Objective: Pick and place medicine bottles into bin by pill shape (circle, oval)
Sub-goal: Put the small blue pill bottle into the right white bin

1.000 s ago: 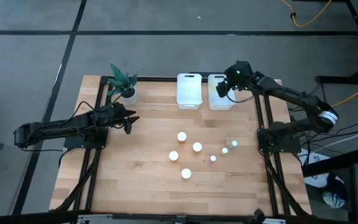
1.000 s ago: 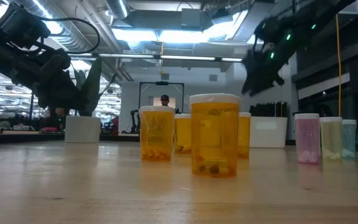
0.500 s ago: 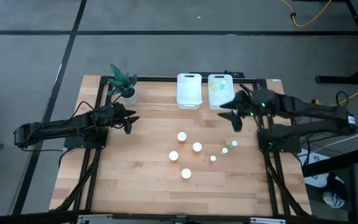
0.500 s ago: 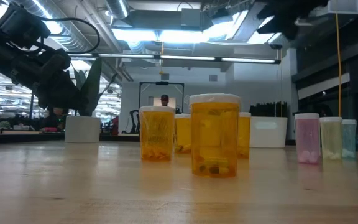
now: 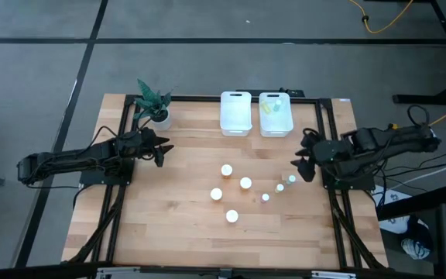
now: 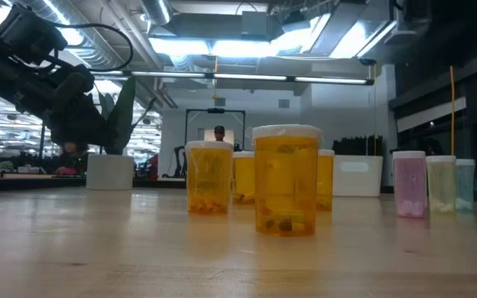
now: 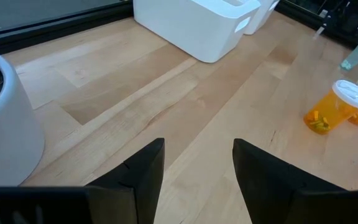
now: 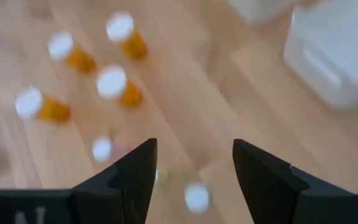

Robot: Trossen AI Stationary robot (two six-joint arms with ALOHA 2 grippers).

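Just left of the open, empty right gripper [image 5: 303, 164] stand the pastel bottles [image 5: 291, 179]; left gripper [image 5: 163, 149] waits open, far off.

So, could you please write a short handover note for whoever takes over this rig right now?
Left end effector: open, empty, waiting near the potted plant.
Right end effector: open, empty, above the table's right side beside the small pastel bottles.
Done: yellowish items lie in the right bin; the left bin looks empty.
Left: four orange bottles and three pastel ones stand mid-table.
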